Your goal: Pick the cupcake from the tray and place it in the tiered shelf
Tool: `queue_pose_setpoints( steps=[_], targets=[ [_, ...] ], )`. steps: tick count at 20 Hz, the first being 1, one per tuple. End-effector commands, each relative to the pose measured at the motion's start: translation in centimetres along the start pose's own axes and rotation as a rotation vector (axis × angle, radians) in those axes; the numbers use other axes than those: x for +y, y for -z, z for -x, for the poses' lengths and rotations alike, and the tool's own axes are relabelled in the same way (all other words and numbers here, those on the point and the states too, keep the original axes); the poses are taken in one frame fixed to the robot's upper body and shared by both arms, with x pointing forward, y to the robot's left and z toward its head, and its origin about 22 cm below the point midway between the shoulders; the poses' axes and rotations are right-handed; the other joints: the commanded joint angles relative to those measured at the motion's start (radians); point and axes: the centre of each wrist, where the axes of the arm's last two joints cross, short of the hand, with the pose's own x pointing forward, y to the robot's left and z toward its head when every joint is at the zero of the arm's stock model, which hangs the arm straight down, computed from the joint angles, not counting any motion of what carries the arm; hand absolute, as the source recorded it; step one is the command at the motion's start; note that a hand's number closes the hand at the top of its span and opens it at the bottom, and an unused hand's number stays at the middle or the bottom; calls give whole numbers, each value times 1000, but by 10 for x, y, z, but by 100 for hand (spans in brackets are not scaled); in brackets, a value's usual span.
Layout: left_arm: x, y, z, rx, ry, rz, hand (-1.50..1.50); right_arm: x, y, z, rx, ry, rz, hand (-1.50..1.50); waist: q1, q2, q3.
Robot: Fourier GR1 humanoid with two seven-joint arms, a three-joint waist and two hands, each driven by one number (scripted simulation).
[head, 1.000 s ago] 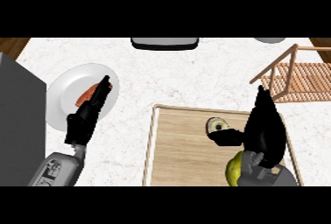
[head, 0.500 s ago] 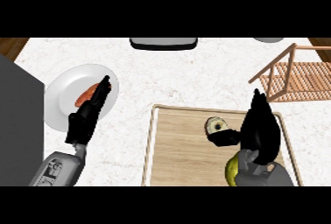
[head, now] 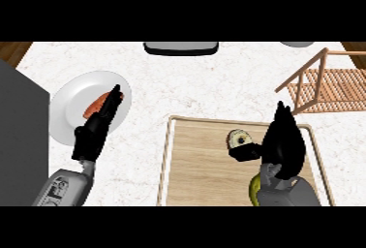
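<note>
The cupcake, pale with a dark centre, sits on the wooden tray in its far half. My right hand stands just right of it, fingers straight and pointing away from me. Its thumb reaches out under the cupcake's near side; I cannot tell whether it touches. The hand is open and holds nothing. The wooden tiered shelf stands at the far right, beyond the tray. My left hand rests open over a white plate.
The white plate at the left carries an orange-red piece of food. A yellow-green object shows on the tray under my right forearm. A dark tray-like item lies at the far edge, and a grey block fills the left side.
My right hand has shifted a little left and toward me, closer to the cupcake. The cupcake and my left hand have stayed put.
</note>
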Motion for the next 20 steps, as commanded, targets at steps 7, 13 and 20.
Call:
queue_pose_setpoints(
  steps=[7, 13, 20],
  targets=[
    [-2, 6, -2, -2, 7, 5, 0, 10, 1, -12, 225, 24, -36, -150, -3, 2, 0],
    [1, -3, -1, -6, 6, 2, 0, 28, 3, -12, 233, 15, -52, -150, 5, 3, 1],
    [-9, 1, -9, -7, -6, 0, 0, 34, -7, -7, 212, -79, -123, 150, -4, 0, 0]
  ],
)
